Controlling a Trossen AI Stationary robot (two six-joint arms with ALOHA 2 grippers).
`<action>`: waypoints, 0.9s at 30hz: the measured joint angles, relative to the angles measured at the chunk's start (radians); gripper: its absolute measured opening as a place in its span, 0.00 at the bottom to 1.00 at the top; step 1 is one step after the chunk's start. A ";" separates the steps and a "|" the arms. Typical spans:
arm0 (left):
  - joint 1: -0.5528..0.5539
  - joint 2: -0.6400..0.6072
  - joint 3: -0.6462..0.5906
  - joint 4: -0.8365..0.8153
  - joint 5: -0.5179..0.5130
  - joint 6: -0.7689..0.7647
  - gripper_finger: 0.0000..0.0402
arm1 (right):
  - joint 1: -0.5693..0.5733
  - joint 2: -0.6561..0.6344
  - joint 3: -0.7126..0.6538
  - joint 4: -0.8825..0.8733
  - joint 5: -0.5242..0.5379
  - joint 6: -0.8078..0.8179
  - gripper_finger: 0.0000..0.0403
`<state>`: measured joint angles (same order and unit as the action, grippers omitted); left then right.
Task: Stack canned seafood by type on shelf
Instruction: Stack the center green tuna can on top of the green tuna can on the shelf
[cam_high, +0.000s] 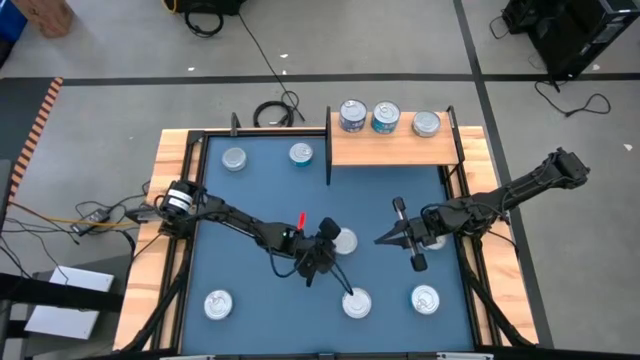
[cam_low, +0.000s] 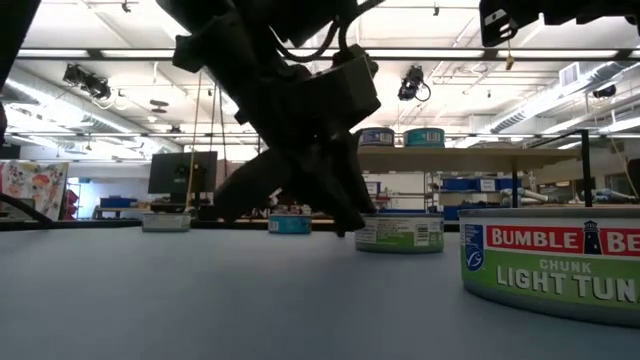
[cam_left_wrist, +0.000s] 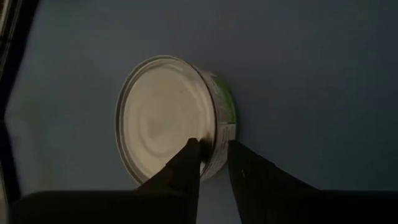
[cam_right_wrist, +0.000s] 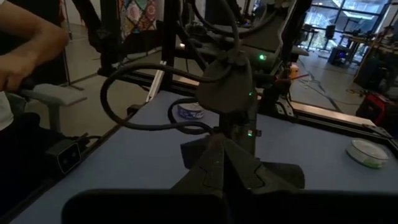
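- Three tins of canned seafood (cam_high: 384, 118) stand in a row on the shelf (cam_high: 392, 150) at the far edge of the blue mat (cam_high: 262, 190); none sits on top of another there, so the stacking by type looks barely begun.
- Loose tins lie scattered on the mat: two near its far left corner, three along the near edge, and one in the middle. A further one may be hidden under the right arm.
- The left pincer (cam_high: 322, 250) is bent down over the middle of the mat, just beside the middle tin (cam_high: 345, 241).
- In the left wrist view its fingers (cam_left_wrist: 186, 168) stand narrowly parted astride that tin's rim, one on the silver lid, one against the green-labelled side. Whether they clamp the rim cannot be told; the tin rests flat on the mat.
- The right pincer (cam_high: 380, 240) hangs over the right half of the mat, its fingers pressed together on nothing, pointing toward the left arm.
- Judged from this, most of the tins await moving and sorting.
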<state>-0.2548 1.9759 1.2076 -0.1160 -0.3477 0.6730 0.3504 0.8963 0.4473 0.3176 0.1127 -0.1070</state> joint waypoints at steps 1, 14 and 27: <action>0.000 0.000 0.000 0.000 0.000 -0.001 0.18 | 0.000 0.000 0.000 0.000 0.001 0.000 0.01; -0.003 -0.006 0.002 -0.017 -0.028 -0.068 0.01 | 0.000 0.000 0.000 0.002 0.002 0.010 0.01; -0.001 -0.129 -0.002 -0.107 0.084 -0.310 0.00 | 0.002 0.020 0.000 0.069 0.078 0.052 0.04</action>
<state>-0.2560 1.8464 1.2060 -0.2227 -0.2635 0.3634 0.3524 0.9167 0.4470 0.3871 0.1911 -0.0551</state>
